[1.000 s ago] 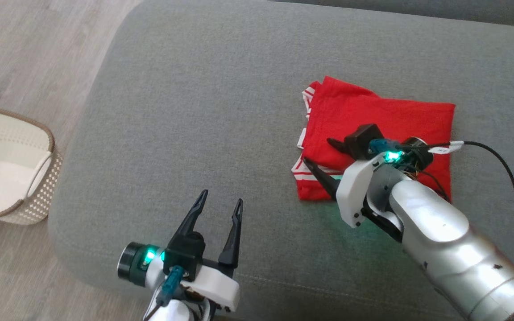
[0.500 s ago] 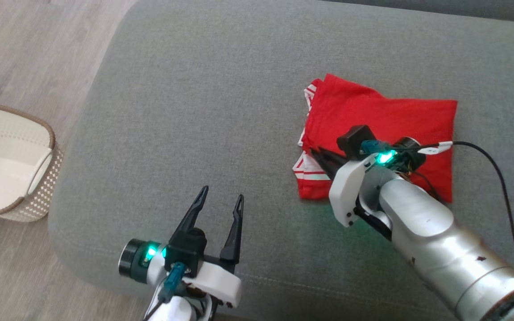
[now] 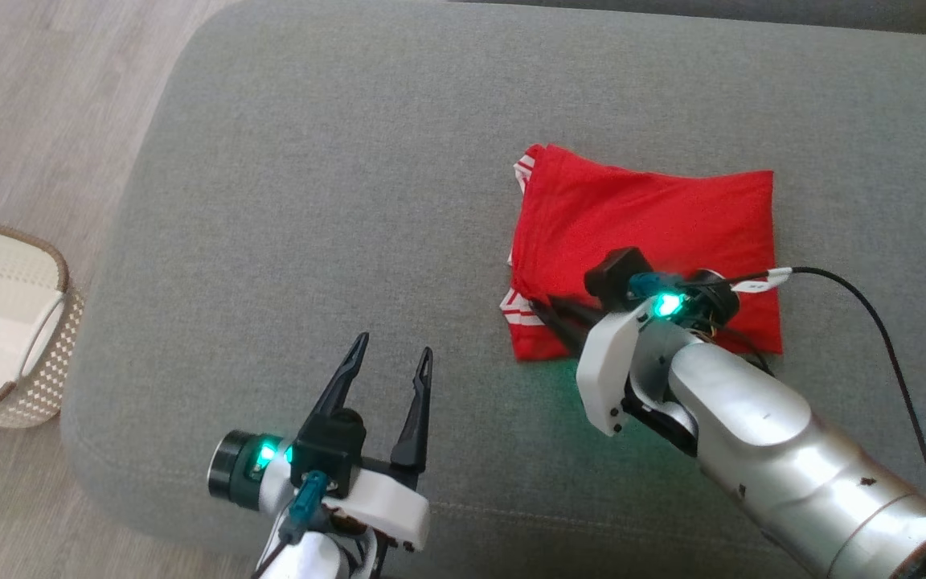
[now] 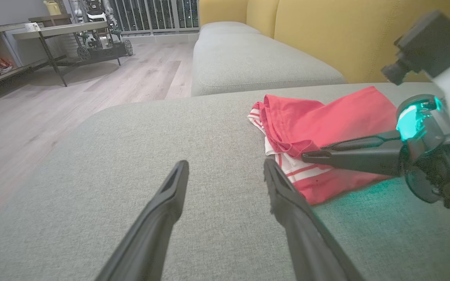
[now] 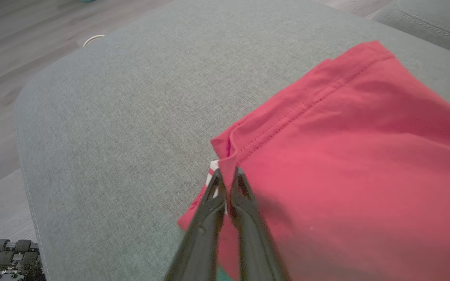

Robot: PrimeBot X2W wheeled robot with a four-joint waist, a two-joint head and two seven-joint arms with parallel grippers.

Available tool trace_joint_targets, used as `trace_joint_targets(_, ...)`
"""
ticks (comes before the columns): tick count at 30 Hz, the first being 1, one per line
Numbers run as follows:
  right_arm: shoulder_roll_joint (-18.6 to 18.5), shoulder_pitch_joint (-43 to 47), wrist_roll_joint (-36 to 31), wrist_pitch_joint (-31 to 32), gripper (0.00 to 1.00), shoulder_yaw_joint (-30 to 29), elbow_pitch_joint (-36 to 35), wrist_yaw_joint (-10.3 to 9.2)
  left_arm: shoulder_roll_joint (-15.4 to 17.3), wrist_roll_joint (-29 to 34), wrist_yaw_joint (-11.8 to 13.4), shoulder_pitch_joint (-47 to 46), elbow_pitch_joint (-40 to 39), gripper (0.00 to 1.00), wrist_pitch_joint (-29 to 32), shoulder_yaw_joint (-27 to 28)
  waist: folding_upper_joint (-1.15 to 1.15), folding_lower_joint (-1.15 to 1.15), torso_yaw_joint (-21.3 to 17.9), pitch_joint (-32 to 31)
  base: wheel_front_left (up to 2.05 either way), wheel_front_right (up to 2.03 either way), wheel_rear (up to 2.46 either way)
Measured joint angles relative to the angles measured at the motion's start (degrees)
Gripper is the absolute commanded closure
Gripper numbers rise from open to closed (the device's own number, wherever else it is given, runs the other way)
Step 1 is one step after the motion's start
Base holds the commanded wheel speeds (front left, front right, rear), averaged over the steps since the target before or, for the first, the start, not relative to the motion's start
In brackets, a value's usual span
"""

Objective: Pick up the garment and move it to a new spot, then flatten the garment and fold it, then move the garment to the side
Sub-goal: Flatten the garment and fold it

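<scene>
Grey sofa cushion (image 3: 310, 161) is spread right across the head view, with wooden floor (image 3: 29, 96) off to the left and a pale perforated basket (image 3: 61, 281) sat on it beside the cushion. The red garment (image 3: 640, 217) is laid folded into a rough rectangle on the cushion's right half, with white-striped trim (image 3: 514, 310) peeking out along its left edge. That left edge is pinched near the front corner by the right end effector (image 3: 543, 307), its fingers (image 5: 204, 222) pressed together on the red hem just above the stripes. The left end effector (image 3: 393, 346) is held spread wide with nothing in it, over bare cushion near the front edge, left of the garment and apart from it. A yellow backrest (image 4: 326, 31) can be made out behind in the left wrist view.
</scene>
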Motion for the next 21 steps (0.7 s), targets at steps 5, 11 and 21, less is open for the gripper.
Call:
trace_joint_targets(5,-0.01,0.16,0.99,-3.76,0.0,-3.24,-0.63,0.0,0.0,0.0,0.0,0.0,0.03,0.0,0.0,0.18,0.0,0.0,-0.59,-0.55,0.0,0.0,0.0)
trace_joint_targets(11,-2.45,1.75,-1.67,-10.01,0.0,-14.67,-1.05,0.0,-0.02,0.0,0.88,0.96,-1.01,0.0,0.0,2.09,0.0,0.0,-1.65,-2.54,0.0,0.0,0.0)
trace_joint_targets(21,-0.96,23.07,-21.08,-10.53,0.0,-47.75,-23.57,0.0,0.0,-0.6,1.94,5.44,-5.93,0.0,0.0,7.65,0.0,0.0,-5.56,-6.48,0.0,0.0,0.0)
